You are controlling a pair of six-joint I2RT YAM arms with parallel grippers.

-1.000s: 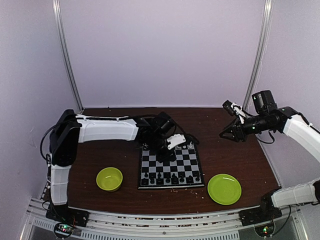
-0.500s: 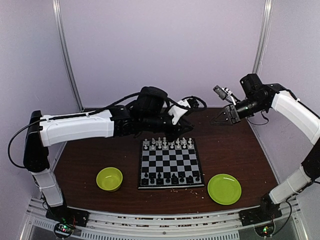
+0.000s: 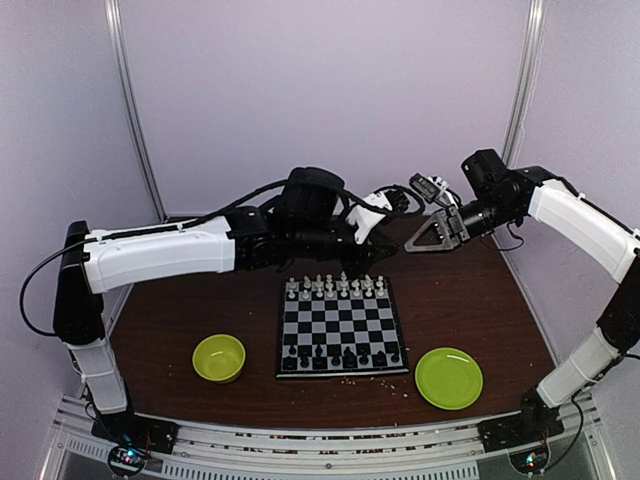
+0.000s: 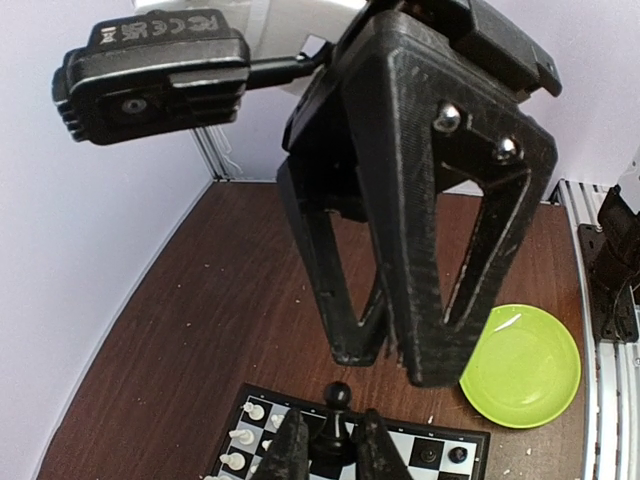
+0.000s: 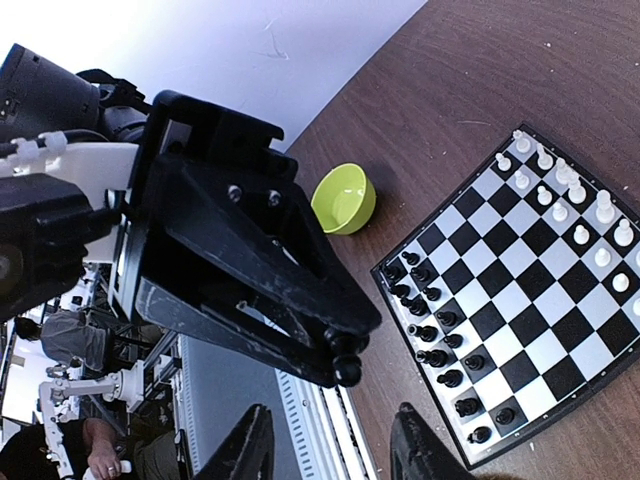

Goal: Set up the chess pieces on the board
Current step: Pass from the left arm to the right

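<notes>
The board [image 3: 345, 330] lies mid-table, with white chess pieces [image 3: 335, 287] on its far rows and black ones [image 3: 340, 356] on its near row. My left gripper [image 3: 388, 243] is raised over the board's far edge and shut on a black pawn [image 4: 338, 398]; the pawn stands upright between the fingers [image 4: 290, 450]. My right gripper [image 3: 411, 245] is open and faces it tip to tip in mid-air. In the right wrist view the pawn [image 5: 347, 368] sticks out of the left gripper [image 5: 340, 355], just ahead of my open right gripper [image 5: 335, 450].
A green bowl [image 3: 219, 357] sits left of the board and a round green plate [image 3: 449, 378] sits at its right front. Small crumbs lie along the board's near edge. The enclosure's walls stand close behind and beside both arms.
My left arm has lifted off the board's far rows and swung up and back with the pawn. My right gripper has moved left until it is tip to tip with the left one.
</notes>
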